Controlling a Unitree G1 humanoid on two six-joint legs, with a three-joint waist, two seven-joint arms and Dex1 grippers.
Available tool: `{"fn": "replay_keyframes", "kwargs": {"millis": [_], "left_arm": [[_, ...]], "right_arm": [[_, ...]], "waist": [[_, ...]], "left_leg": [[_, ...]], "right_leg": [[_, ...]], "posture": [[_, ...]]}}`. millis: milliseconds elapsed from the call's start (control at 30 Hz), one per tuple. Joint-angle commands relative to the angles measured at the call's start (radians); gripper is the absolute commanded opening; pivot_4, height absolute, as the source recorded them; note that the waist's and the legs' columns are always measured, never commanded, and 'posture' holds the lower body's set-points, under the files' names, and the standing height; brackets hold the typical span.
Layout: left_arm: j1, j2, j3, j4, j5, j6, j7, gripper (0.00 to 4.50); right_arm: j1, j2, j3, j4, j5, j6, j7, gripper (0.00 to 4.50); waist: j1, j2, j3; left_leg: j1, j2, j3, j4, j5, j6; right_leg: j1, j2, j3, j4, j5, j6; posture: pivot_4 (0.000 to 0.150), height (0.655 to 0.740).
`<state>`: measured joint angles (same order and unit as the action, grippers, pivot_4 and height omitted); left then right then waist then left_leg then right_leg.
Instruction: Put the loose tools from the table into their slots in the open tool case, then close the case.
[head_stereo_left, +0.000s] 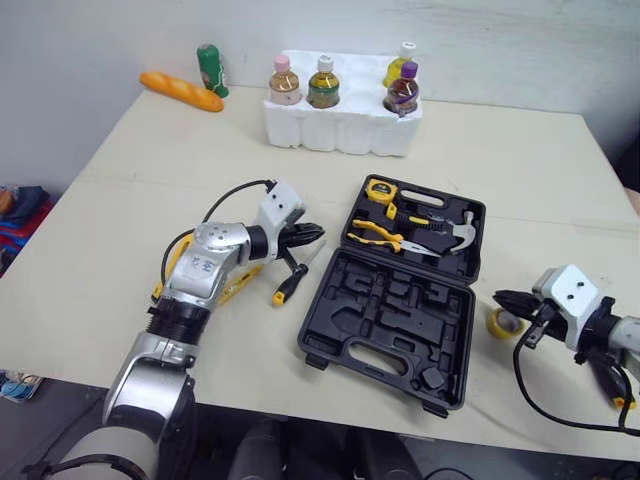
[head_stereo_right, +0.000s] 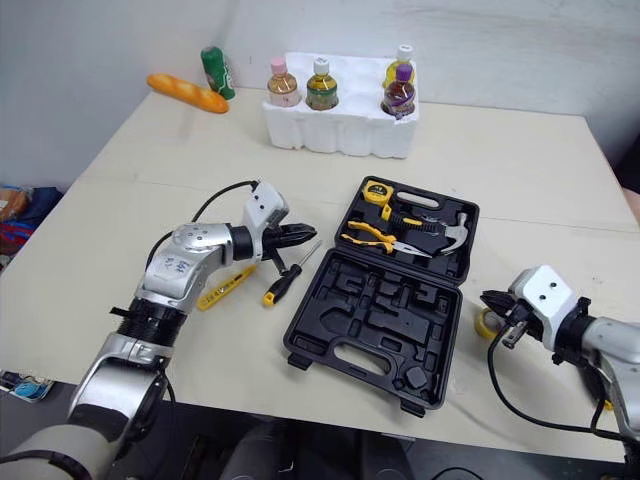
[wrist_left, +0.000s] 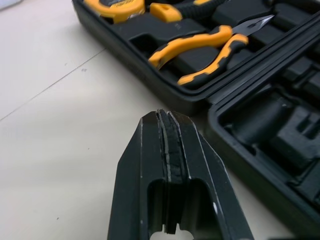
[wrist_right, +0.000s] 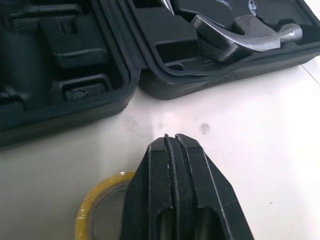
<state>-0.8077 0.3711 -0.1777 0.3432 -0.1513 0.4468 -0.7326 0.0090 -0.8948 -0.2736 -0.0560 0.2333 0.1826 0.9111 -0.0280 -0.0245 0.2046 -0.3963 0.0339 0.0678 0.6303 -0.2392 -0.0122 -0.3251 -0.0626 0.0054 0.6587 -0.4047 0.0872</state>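
Screwdriver (head_stereo_left: 290, 282) lies flat on the bench (head_stereo_left: 120, 200), just left of the open tool case (head_stereo_left: 390, 320). Long axis diagonal: handle toward the robot, tip toward the case lid. Left gripper (head_stereo_left: 316, 236) near the tip, jaws clenched, empty. Right gripper (head_stereo_left: 503, 298) beside the tape roll (head_stereo_left: 497, 323), jaws clenched, empty.

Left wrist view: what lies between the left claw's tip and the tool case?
Bare table runs from the shut left claw to the tool case in that view.
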Motion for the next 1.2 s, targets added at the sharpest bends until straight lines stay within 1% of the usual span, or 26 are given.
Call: {"fn": "replay_keyframes", "kwargs": {"millis": [33, 100, 367, 600, 833, 1000, 1200], "left_arm": [[-0.052, -0.012, -0.015, 0.049, 0.027, -0.014, -0.016, 0.03], [-0.071, -0.02, -0.032, 0.081, 0.037, 0.012, -0.035, 0.03], [-0.13, -0.084, -0.035, 0.18, 0.067, -0.039, -0.037, 0.03], [-0.154, -0.11, -0.059, 0.233, 0.104, -0.021, -0.06, 0.03], [-0.177, -0.147, -0.048, 0.296, 0.113, -0.04, -0.057, 0.03], [-0.187, -0.154, -0.053, 0.312, 0.118, -0.079, -0.086, 0.03], [-0.157, -0.146, -0.071, 0.258, 0.104, -0.146, -0.184, 0.03]], "right_arm": [[-0.062, -0.018, 0.017, -0.006, -0.007, 0.018, -0.002, 0.0], [-0.095, -0.03, 0.043, 0.004, -0.014, 0.035, 0.018, 0.0], [-0.169, -0.066, 0.118, 0.028, -0.028, 0.097, 0.077, 0.0], [-0.187, -0.061, 0.131, 0.036, -0.031, 0.1, 0.078, 0.0], [-0.196, -0.046, 0.142, 0.036, -0.027, 0.088, 0.092, 0.0], [-0.206, -0.043, 0.157, 0.044, -0.032, 0.076, 0.109, 0.0], [-0.232, -0.023, 0.182, 0.071, -0.049, 0.011, 0.125, 0.0]], "waist": [[0.0, 0.0, 0.0], [0.001, 0.0, 0.0], [0.001, 0.0, 0.0], [0.0, 0.0, 0.0], [0.001, 0.0, 0.0], [0.002, 0.0, 0.0], [0.0, 0.0, 0.0]], "left_leg": [[0.0, 0.0, 0.0, 0.0, 0.0, 0.0], [0.0, 0.0, 0.0, 0.0, 0.0, 0.0], [-0.005, 0.0, -0.001, 0.002, 0.0, 0.0], [-0.005, 0.0, -0.001, 0.002, 0.0, 0.0], [-0.006, 0.0, -0.001, 0.002, 0.0, 0.0], [-0.006, 0.0, -0.001, 0.002, 0.0, 0.0], [-0.007, 0.0, -0.001, 0.002, 0.0, 0.0]], "right_leg": [[0.0, 0.0, 0.0, 0.0, 0.0, 0.0], [0.0, 0.0, 0.0, 0.0, 0.0, 0.0], [-0.003, 0.0, -0.001, 0.0, 0.0, 0.0], [-0.004, 0.0, -0.001, 0.0, 0.0, 0.0], [-0.004, 0.0, -0.001, 0.0, 0.0, 0.0], [-0.005, -0.001, -0.002, 0.0, 0.0, 0.0], [-0.005, 0.0, -0.001, 0.0, 0.0, 0.0]], "posture": [[0.15, 0.74], [0.15, 0.74], [0.15, 0.74], [0.15, 0.74], [0.15, 0.74], [0.15, 0.74], [0.15, 0.74]]}}
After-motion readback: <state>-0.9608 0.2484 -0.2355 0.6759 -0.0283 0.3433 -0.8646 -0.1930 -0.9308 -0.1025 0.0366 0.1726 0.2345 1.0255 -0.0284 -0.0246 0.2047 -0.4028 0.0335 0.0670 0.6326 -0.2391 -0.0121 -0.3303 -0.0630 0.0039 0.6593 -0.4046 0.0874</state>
